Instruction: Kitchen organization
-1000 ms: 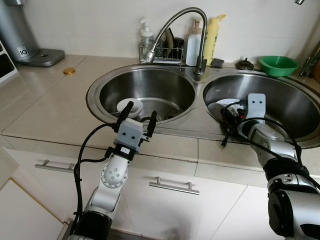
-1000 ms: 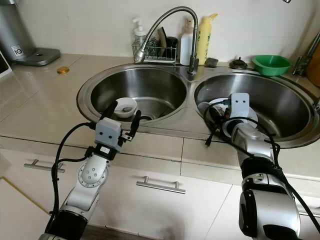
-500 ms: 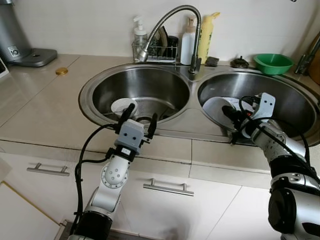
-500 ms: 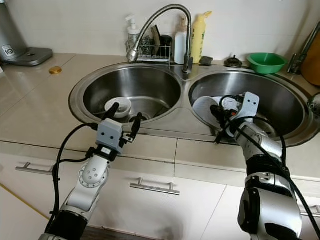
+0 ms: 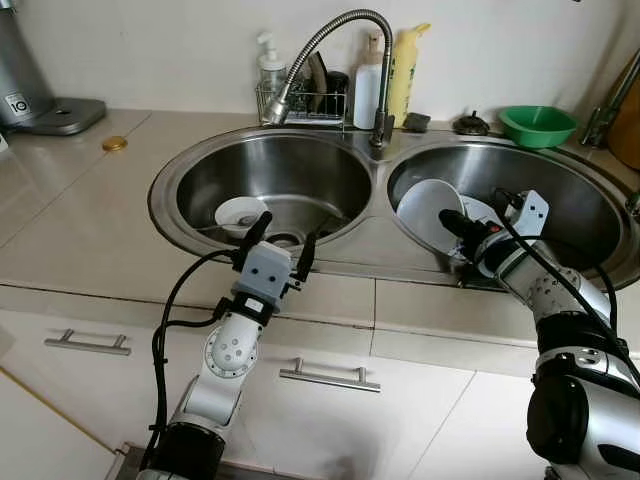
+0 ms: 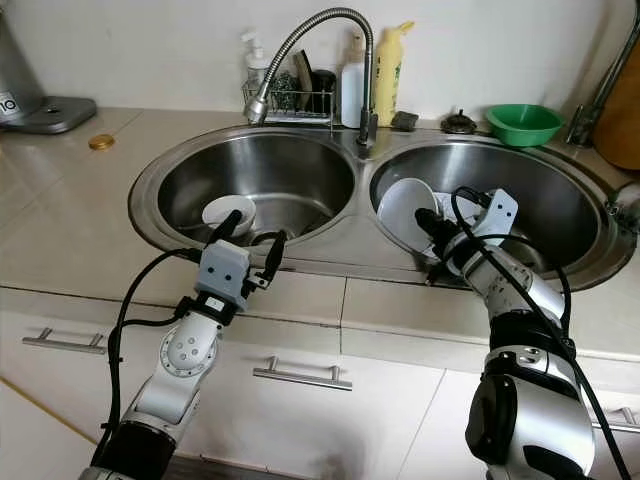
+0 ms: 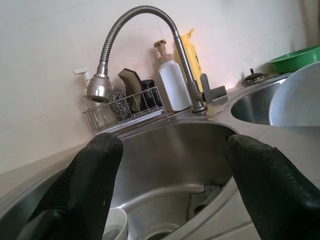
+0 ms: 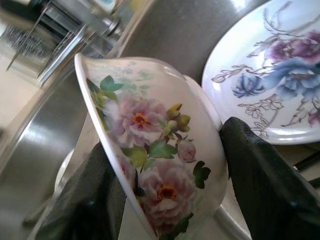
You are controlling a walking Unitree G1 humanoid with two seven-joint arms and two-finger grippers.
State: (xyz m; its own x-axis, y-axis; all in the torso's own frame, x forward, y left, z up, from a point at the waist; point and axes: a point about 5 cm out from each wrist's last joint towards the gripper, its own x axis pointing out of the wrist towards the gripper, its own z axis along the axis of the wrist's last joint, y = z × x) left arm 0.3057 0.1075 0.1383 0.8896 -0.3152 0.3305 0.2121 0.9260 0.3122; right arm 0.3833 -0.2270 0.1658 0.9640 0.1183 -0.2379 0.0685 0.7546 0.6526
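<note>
- Right pincer (image 5: 452,222) stands open around a floral bowl (image 8: 160,165), tilted on edge in the right sink basin (image 5: 580,205) above a flowered plate (image 8: 280,85).
- Left pincer (image 5: 278,238), fingers spread and empty, hovers at the left basin (image 5: 300,165) near a small white bowl (image 5: 240,213).
- Risk: once gripped, the thin rim could slip, dropping the bowl onto the plate and chipping both.

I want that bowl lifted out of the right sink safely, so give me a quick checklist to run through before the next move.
1. Right gripper shut on floral bowl: not ok, still open around it.
2. Bowl level: not ok, tipped on its side.
3. Floral plate apart from the bowl: cannot tell.
4. Left gripper open and free: ok, at the left basin's front rim.
5. Faucet out of the lift path: ok, spout over the left basin.
</note>
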